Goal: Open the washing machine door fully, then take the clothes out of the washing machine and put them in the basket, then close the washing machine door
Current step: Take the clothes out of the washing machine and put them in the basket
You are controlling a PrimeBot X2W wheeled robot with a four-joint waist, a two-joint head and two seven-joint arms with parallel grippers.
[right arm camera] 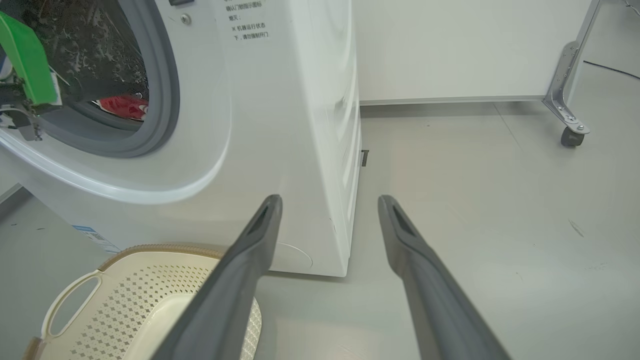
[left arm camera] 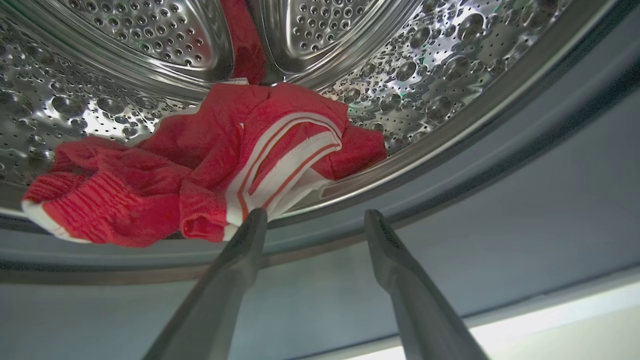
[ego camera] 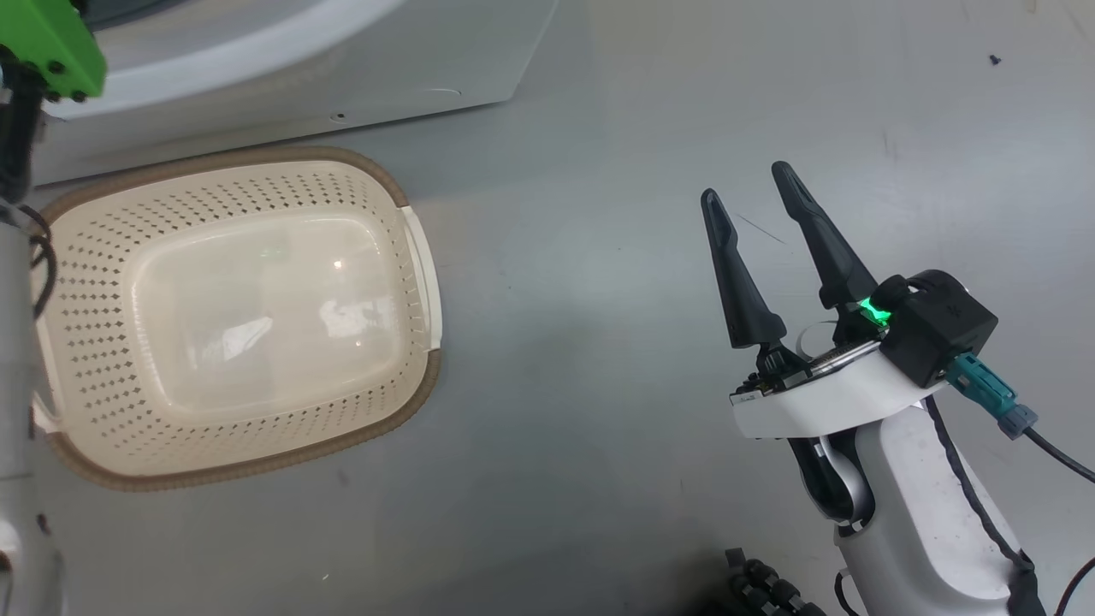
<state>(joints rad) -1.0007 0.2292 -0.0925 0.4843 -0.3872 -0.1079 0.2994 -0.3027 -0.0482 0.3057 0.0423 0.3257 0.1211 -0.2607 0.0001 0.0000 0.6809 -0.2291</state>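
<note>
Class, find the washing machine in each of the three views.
Head view: washing machine at top left, behind the basket.
Left wrist view: its steel drum across the top, clothes inside.
Right wrist view: left half, front and side.
Shared landmark: basket in head and right wrist views; clothes in both wrist views.

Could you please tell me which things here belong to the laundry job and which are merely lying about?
Job: washing machine, clothes, basket, left gripper, right gripper.
Lying about: wheeled metal frame, dark floor speck.

left end effector point(left arm camera: 315, 216): fingers apart, empty | right end effector point(ego camera: 745, 182): fingers apart, empty | left forearm point(ego camera: 13, 385): seemingly raised
</note>
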